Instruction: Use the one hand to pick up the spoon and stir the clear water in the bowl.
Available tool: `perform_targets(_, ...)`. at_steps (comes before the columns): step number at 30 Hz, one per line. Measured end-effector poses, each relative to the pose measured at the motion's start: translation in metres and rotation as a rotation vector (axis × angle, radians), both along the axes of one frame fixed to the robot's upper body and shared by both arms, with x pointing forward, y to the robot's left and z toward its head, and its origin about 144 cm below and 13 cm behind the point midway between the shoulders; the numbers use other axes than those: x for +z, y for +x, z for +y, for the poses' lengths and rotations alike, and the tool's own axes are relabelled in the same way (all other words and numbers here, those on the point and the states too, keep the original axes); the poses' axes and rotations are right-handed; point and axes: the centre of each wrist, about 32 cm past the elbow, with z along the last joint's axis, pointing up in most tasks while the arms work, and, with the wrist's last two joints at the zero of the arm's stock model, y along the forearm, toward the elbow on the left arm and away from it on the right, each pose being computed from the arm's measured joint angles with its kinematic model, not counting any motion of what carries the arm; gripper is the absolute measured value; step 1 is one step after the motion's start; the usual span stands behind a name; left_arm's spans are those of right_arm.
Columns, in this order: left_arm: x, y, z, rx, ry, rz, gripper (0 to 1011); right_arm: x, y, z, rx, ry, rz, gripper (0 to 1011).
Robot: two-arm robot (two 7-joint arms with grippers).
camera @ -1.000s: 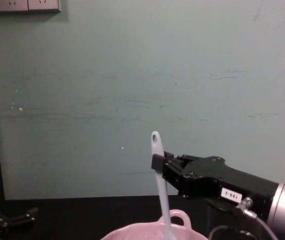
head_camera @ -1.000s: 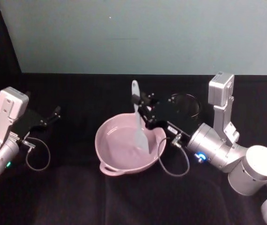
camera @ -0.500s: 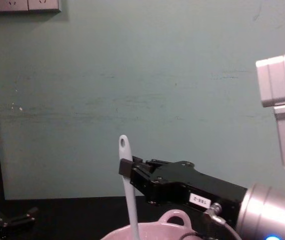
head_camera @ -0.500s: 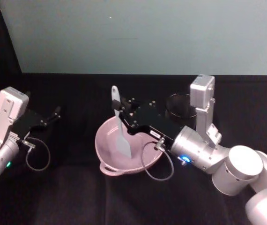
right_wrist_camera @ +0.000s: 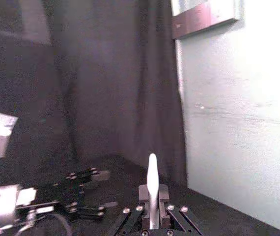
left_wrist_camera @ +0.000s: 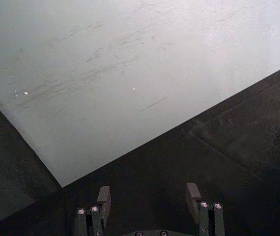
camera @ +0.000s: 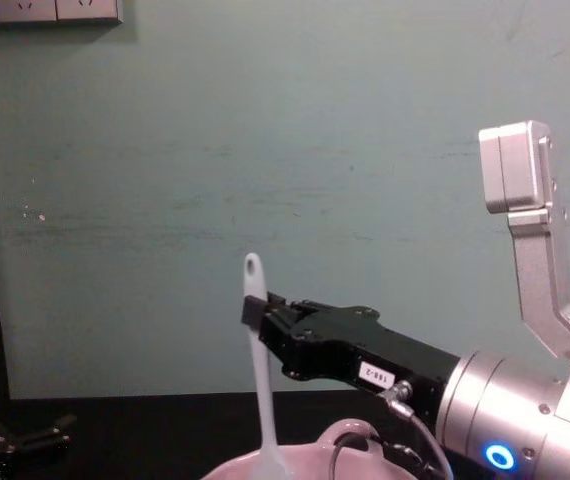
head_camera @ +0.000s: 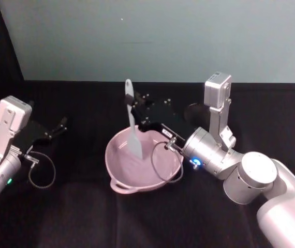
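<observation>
the fingers (camera: 273, 308) of your right gripper (head_camera: 132, 109) pinch the spoon (head_camera: 135, 143) high on its handle. the spoon stands nearly upright, paddle head down inside the bowl (head_camera: 111, 155), toward its far side. your left gripper (left_wrist_camera: 149, 194) sits parked well to the left, fingers spread, holding nothing.

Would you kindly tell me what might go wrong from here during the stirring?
The right gripper grips the spoon high on its handle, so stirring drag may twist it in the jaws. The wrist cable hangs close over the bowl and may snag its rim or dip in. The left gripper is parked at the left.
</observation>
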Motion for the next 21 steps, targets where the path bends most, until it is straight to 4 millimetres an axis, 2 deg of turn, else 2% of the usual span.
perform_targets(11,0.000,0.000,0.000,0.000,0.000,0.000,1011,0.000,0.006,-0.012,-0.101,0.005,-0.023,110)
perform_targets(21,0.000,0.000,0.000,0.000,0.000,0.000,1011,0.005,-0.006,-0.030,-0.121,-0.020,-0.029,110)
